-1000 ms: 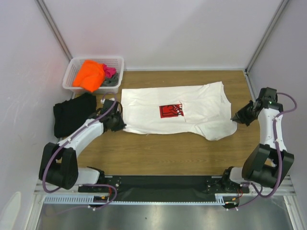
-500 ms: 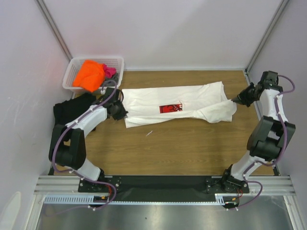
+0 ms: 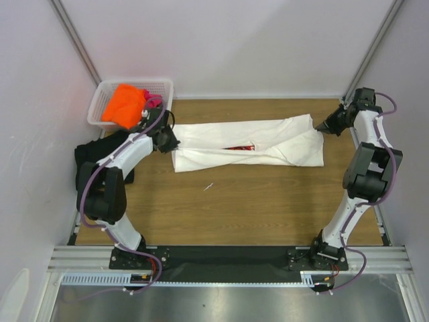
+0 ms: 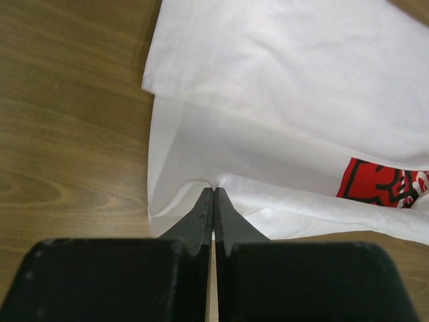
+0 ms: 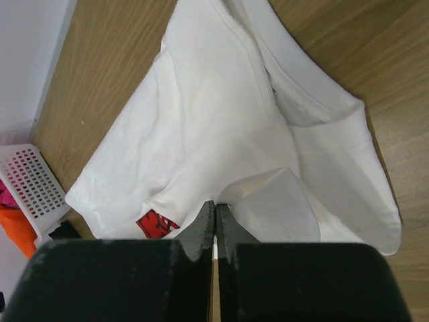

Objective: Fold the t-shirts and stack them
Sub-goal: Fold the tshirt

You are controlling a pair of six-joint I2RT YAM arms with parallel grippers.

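At the far left corner, the basket [image 3: 100, 100] holds an orange tee [image 3: 124, 104] with pink and grey cloth tucked beside it. A black tee [image 3: 84, 155] lies in a heap on the table [image 3: 255, 201] at its left edge, partly under your left arm.

Your left gripper [image 3: 166, 139] is clenched on the hem of the white t-shirt [image 3: 268, 142]. The wrist view shows the fingertips [image 4: 204, 204] pinched together on a doubled edge of cloth. The shirt lies as a long, narrow band across the middle of the table. Its near half is lifted over the far half, so only a sliver of the red graphic [image 3: 240, 147] shows in the fold.

At the right end, your right gripper [image 3: 326, 126] is also closed tight on the shirt's edge, near the far right corner.

This looks like a swing of the held edge to spread the shirt flat. Next you probably need to draw both held corners back toward the near side so the shirt spreads flat with its graphic showing. Let go only once the cloth lies flat, or the right end may bunch.
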